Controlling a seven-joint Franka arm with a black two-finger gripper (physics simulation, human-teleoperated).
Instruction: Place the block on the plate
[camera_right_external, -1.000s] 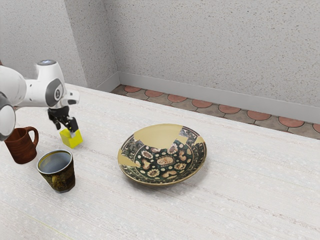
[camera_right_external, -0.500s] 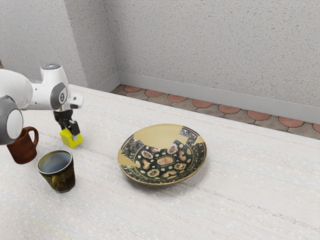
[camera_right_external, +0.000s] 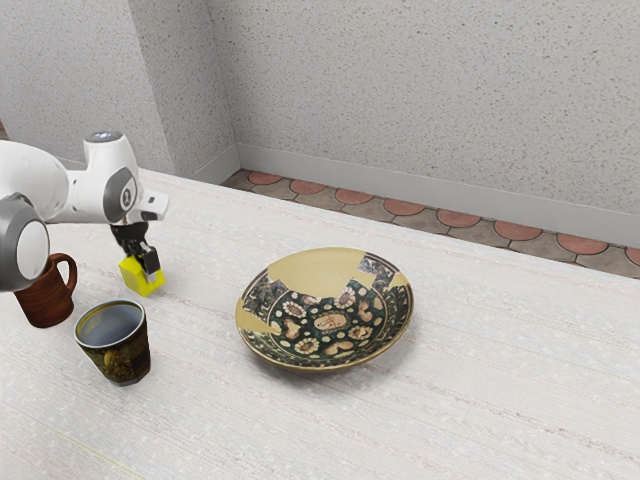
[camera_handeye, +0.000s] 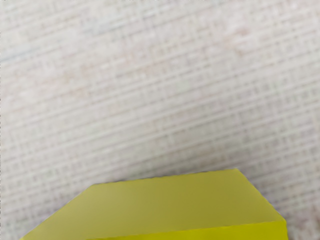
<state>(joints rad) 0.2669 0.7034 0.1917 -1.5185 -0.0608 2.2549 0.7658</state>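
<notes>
- The black hand (camera_right_external: 146, 272) is low down at the left of the exterior view, pointing at the tabletop (camera_right_external: 480, 390). It is right at the yellow block (camera_right_external: 132, 276) and hides part of it. I can't tell how far open the hand is, or if it has hold of the block.
- The block is on the tabletop, at the left of the exterior view. It is not on the plate (camera_right_external: 332, 322). In the wrist view the block is big and close, just under the hand.
- The plate is round, near the middle of the exterior view. It has dark parts with flowers and plain tan patches. It is well apart from the block.
- A cup (camera_right_external: 122, 357) stands at the lower left of the exterior view. It is dark with gold bits, and blue-gray inside.
- A brown mug (camera_right_external: 46, 298) stands at the far left, near the cup. The white arm (camera_right_external: 95, 195) hides part of its top.
- Up at the back are a gray speckled wall (camera_right_external: 420, 90) and a floor with reddish tiles (camera_right_external: 458, 219).
</notes>
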